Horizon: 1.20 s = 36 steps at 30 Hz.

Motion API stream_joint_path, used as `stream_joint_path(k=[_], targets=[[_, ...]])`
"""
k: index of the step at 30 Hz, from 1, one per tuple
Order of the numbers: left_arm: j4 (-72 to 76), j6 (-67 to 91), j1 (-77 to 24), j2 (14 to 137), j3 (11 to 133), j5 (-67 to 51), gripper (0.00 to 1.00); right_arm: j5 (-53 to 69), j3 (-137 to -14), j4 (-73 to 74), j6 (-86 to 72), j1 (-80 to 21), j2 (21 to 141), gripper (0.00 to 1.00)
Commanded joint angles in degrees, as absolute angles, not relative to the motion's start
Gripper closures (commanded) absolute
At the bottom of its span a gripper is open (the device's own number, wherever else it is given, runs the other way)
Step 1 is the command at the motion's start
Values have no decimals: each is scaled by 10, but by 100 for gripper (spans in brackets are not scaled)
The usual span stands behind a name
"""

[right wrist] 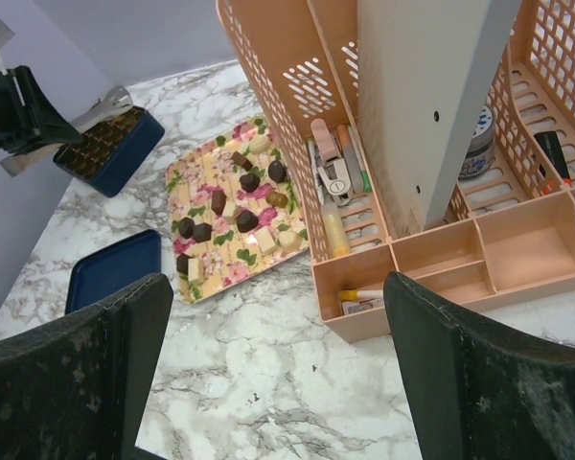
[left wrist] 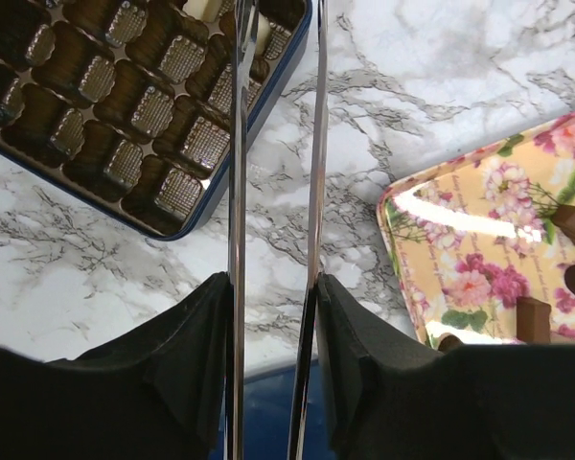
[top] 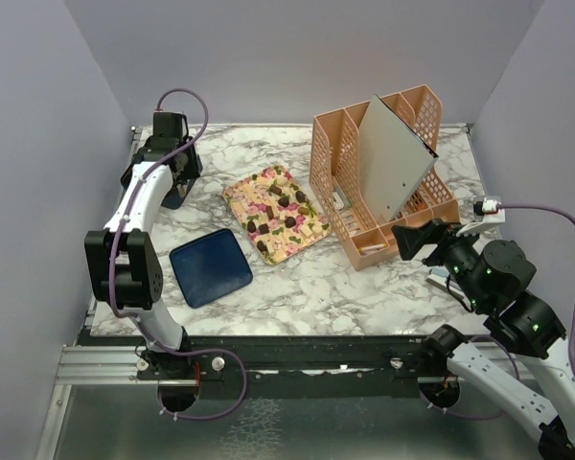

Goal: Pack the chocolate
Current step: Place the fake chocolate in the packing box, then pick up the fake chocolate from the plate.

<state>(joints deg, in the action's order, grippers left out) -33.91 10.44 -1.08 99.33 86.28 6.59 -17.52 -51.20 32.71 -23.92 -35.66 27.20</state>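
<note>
Chocolate pieces [top: 281,203], dark brown and cream, lie scattered on a floral tray [top: 238,194]. My left gripper [top: 175,178] is shut on metal tongs [left wrist: 235,144], whose two arms stand slightly apart with nothing seen between them. The tongs reach over the near corner of a dark blue box [left wrist: 232,182] with a brown gridded insert [left wrist: 125,105]. A cream piece [left wrist: 201,8] shows at the box's top edge. Chocolate pieces [left wrist: 535,318] also sit on the tray [left wrist: 460,240] to the right. My right gripper [right wrist: 273,374] hangs open above bare marble, away from the chocolate [right wrist: 247,220].
A dark blue lid [top: 210,268] lies flat in front of the tray. A peach desk organizer [top: 345,177] with a grey board [top: 388,163] leaning in it stands at the back right, holding pens and small items. Walls close in on both sides.
</note>
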Motion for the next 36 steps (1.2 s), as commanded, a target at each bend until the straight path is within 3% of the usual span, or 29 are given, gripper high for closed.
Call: stream_joint_path(k=[1,12,23,36], targets=[[-334,102,-8,932,840,30,58,-178,-519,332,-239,-358,275,3],[-333,98,-45,850,766,1,58,-177,-520,335,-246,-358,293,3],[-341,69,-192,787,722,6,57,-170,-527,347,-260,-358,328,3],[-362,69,-265,757,640,11,56,-190,-526,354,-278,-358,330,3]])
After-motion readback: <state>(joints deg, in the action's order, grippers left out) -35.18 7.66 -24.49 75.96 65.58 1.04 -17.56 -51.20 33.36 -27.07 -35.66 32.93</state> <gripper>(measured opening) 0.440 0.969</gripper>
